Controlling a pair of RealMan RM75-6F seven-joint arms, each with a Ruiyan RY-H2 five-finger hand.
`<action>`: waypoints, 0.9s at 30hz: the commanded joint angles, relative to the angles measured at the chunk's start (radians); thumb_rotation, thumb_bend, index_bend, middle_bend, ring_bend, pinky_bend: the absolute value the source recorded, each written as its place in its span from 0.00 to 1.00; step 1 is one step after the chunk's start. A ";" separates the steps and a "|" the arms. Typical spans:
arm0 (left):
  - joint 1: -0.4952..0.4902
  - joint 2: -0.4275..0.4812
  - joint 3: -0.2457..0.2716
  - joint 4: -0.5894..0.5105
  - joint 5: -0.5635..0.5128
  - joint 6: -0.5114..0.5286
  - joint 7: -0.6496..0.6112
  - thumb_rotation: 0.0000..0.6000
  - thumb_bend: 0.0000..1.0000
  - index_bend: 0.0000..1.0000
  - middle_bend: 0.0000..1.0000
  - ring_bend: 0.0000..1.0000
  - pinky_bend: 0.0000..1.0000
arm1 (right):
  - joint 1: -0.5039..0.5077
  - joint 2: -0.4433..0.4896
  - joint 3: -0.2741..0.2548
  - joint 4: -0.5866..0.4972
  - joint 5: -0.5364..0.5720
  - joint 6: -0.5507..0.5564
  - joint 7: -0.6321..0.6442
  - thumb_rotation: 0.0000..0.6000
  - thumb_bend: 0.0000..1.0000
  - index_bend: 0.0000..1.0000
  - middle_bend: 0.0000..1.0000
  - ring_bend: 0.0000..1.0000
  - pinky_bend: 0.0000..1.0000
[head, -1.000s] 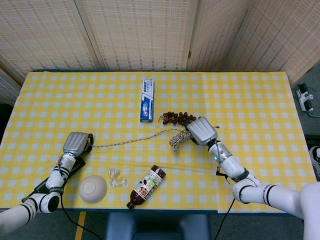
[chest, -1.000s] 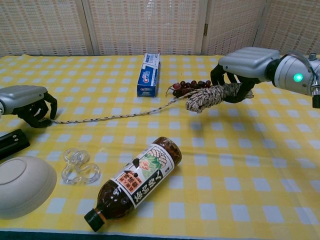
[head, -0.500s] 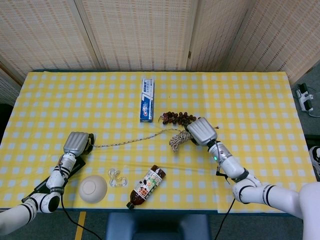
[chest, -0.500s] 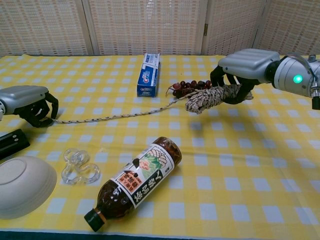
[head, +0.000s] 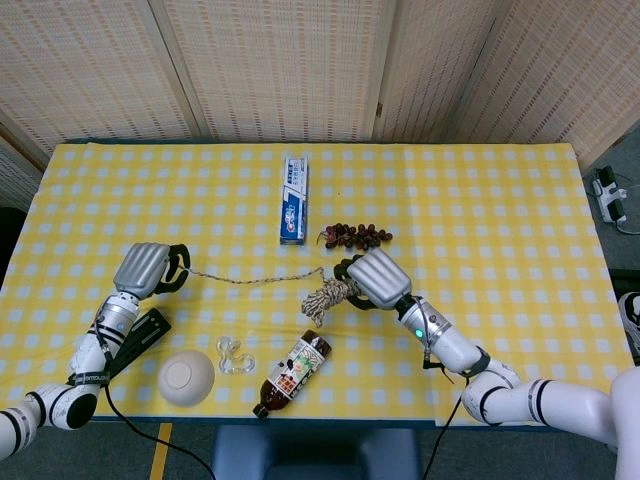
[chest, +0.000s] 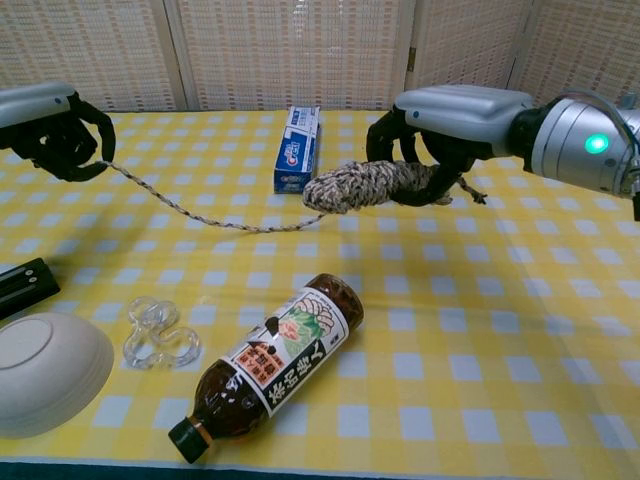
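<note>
Rope (chest: 200, 213): we note it strung left-right above the cloth, sagging midway.
Coil (chest: 365, 184): lies crosswise, held aloft.
Right hand (chest: 440, 140): palm down, fingers clamped round coil.
Left hand (chest: 55, 130): raised, fingers curled on rope end.

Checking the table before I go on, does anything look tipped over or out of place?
The brown bottle lies on its side near the front edge, cap on, nothing spilled. The rope hangs between both raised hands.

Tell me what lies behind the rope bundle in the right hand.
From the head view, a bunch of dark grapes lies behind the rope bundle held by the right hand. In the chest view, bundle and hand hide the grapes.
</note>
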 joint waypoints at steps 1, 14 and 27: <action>-0.016 0.110 -0.057 -0.152 0.003 0.004 -0.046 1.00 0.52 0.65 0.84 0.79 0.76 | 0.022 -0.027 0.013 -0.024 0.021 -0.019 -0.028 1.00 0.39 0.85 0.73 0.81 0.75; -0.068 0.218 -0.131 -0.388 -0.032 -0.002 -0.076 1.00 0.53 0.65 0.84 0.79 0.76 | 0.098 -0.173 0.089 -0.038 0.302 -0.061 -0.212 1.00 0.41 0.92 0.80 0.91 0.86; -0.088 0.213 -0.122 -0.474 -0.052 0.028 -0.063 1.00 0.53 0.65 0.84 0.79 0.76 | 0.190 -0.300 0.241 -0.050 0.659 -0.015 -0.185 1.00 0.44 0.95 0.83 0.95 0.90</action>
